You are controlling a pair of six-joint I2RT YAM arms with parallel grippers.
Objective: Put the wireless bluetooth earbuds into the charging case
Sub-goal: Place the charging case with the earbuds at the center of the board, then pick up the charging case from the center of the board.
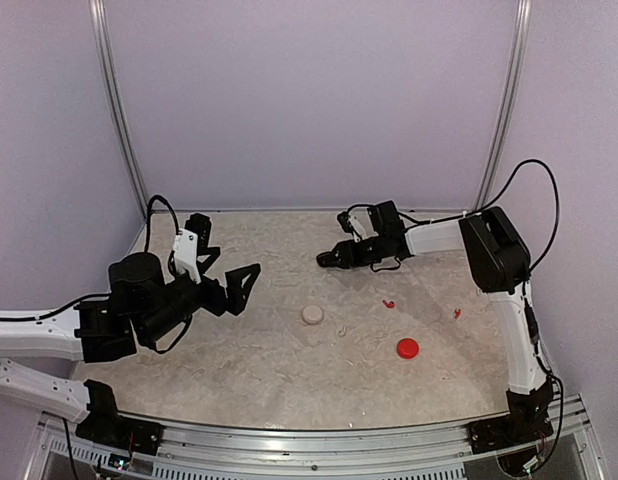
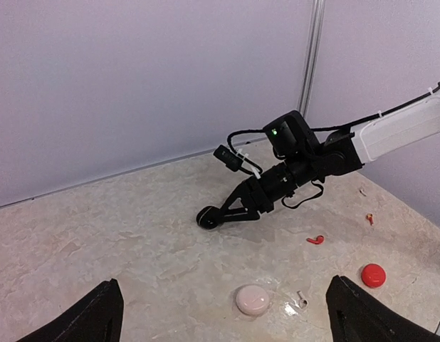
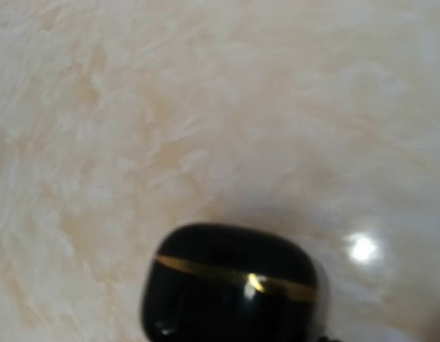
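Black case (image 3: 231,285): no text or brand readable on the lid.
Red case (image 1: 407,348): no lettering readable, too small.
Whitish case (image 1: 313,314): no lettering readable.
Table (image 1: 239,370): no signs, no numbers to read.

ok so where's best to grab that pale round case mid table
Across its rounded sides, coming straight down from above: the pale case lies flat and low on the table. A whitish earbud lies close beside it, so keep the jaws off that side.
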